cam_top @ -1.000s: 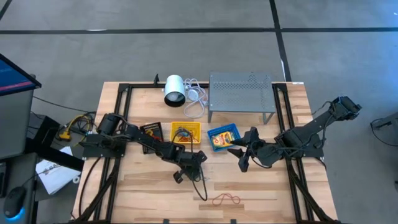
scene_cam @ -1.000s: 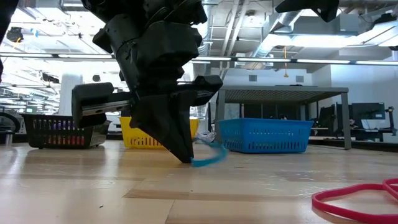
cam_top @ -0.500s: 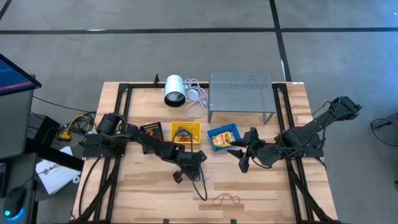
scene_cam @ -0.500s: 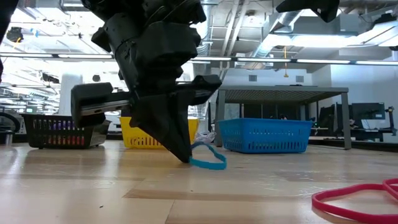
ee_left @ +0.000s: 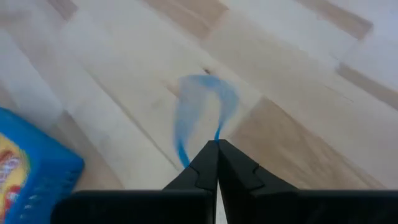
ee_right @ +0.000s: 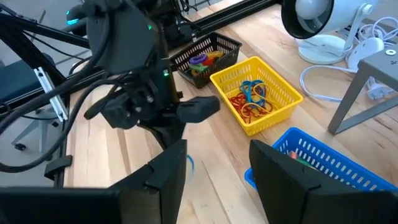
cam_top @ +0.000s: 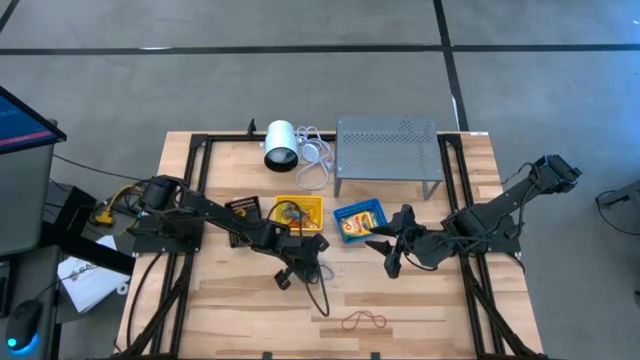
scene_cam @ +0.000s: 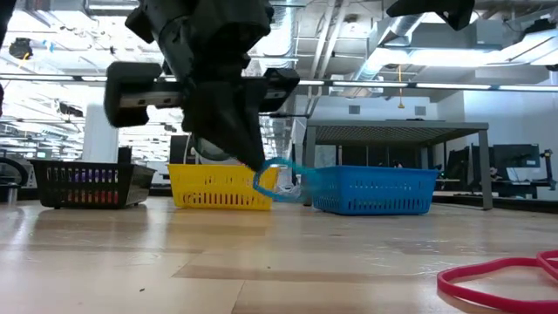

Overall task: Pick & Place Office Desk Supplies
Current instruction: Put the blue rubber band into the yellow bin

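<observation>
The left gripper [scene_cam: 259, 167], clenched on a limp, featherlight blue band [scene_cam: 277, 181], pinches its rim at nine o'clock.

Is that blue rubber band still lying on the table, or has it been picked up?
Picked up. The blue rubber band hangs clear of the wooden table, pinched in the left gripper, whose jaws are shut on it.

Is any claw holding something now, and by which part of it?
The left claw is shut on the blue rubber band, pinching one end of the loop. The right claw is open and holds nothing.
</observation>
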Robot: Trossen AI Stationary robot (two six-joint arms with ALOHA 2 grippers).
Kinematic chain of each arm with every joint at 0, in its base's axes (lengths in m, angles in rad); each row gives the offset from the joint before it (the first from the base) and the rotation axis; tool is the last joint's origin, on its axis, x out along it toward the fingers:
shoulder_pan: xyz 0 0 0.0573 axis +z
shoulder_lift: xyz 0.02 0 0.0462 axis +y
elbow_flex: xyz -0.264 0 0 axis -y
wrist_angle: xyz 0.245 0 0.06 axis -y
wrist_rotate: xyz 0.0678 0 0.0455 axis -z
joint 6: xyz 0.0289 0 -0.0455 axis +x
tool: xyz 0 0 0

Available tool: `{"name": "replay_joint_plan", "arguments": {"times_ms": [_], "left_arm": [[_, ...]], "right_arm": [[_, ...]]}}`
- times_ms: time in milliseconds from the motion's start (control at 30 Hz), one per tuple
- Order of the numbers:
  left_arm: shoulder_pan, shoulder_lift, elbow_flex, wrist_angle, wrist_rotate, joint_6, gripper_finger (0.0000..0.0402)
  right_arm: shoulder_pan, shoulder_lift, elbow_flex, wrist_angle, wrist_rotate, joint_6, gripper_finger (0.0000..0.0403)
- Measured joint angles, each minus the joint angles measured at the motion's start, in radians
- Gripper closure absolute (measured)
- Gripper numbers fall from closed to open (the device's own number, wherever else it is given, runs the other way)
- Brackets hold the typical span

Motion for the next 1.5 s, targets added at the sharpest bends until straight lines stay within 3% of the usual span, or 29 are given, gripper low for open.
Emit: {"name": "replay_joint_plan", "arguments": {"times_ms": [367, 667, 900, 1100, 1267, 1500], "left_arm": [[0.050, -0.169, 0.002, -0.024, 0.011, -0.146, 0.0401], [0.157, -0.323, -0.002, -0.077, 0.007, -0.283, 0.0401], [0.292, -0.475, -0.155, 0.045, 0.043, -0.452, 0.0401], [0.402, -0.578, -0.297, 0.047, 0.060, -0.524, 0.0401], [0.448, -0.583, -0.379, 0.054, 0.079, -0.584, 0.0401], [0.433, -0.538, -0.442, 0.086, 0.088, -0.644, 0.0401]], "right_arm": [[0.012, 0.000, 0.000, 0.021, -0.005, -0.021, 0.0233], [0.012, 0.000, 0.000, 0.024, -0.002, -0.023, 0.0233], [0.012, 0.000, 0.000, 0.030, 0.000, -0.041, 0.0233], [0.012, -0.007, 0.002, 0.052, 0.001, -0.062, 0.0233], [0.011, -0.012, 0.002, 0.054, 0.001, -0.071, 0.0233], [0.012, -0.012, 0.002, 0.044, -0.021, -0.072, 0.0233]]}}
